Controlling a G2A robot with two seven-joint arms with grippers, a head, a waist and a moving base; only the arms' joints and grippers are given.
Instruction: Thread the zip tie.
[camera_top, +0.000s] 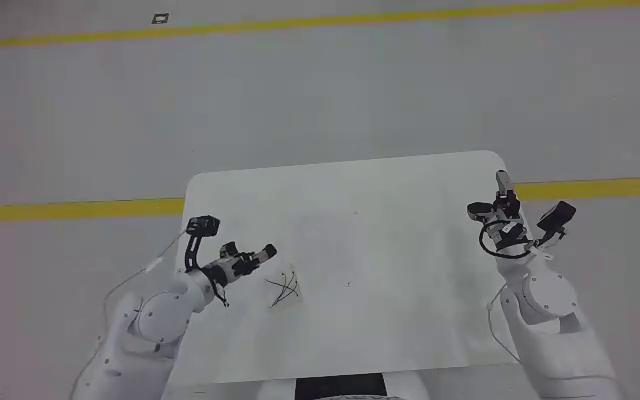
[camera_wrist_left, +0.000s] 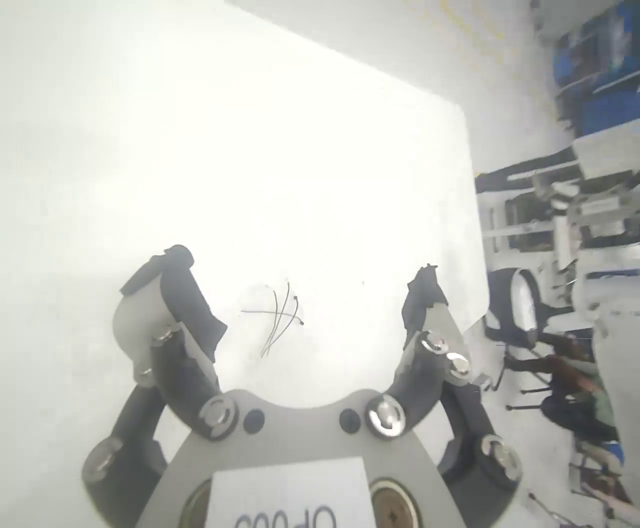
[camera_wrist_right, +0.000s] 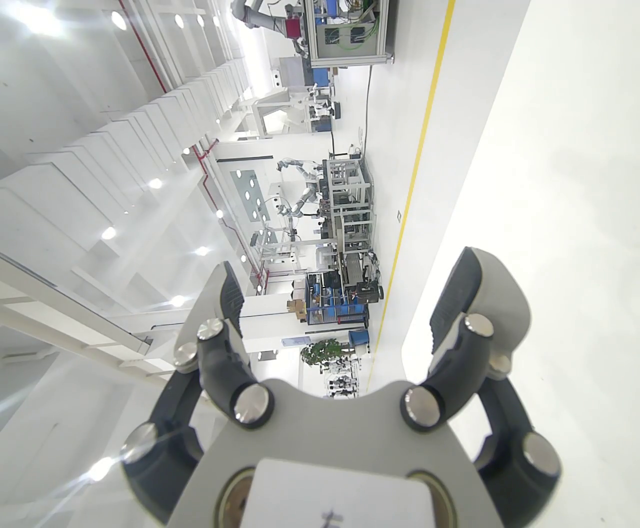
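Toward the near edge of the white surface (camera_top: 400, 320), left of its middle, lies a small loose bundle of thin dark zip ties (camera_top: 284, 289). They lie flat and overlap. Most of the strands have their long axes running from the near side toward the far side with a slight lean, fanning apart at the far ends, and one strand lies across the others. In the left wrist view the zip ties (camera_wrist_left: 280, 320) show on the bright surface (camera_wrist_left: 250, 150) beyond the gap between the fingers, and tiny heads sit at the ends of two strands. How many ties there are cannot be told.

Just beyond the bundle and to its left is the left gripper (camera_top: 262, 254), aimed toward the middle of the surface. Its black-tipped fingers (camera_wrist_left: 180, 290) are spread wide, hold nothing and are clear of the ties.

Farther off, well apart from the ties, the right gripper (camera_top: 488, 197) is over the far right corner of the surface and points away from the robot. Its fingers (camera_wrist_right: 452, 295) are also spread wide with nothing between them.

A yellow line (camera_top: 100, 209) crosses the pale floor on either side of the surface, passing under its far part, with a second yellow line (camera_top: 300, 22) farther away, beyond the surface.
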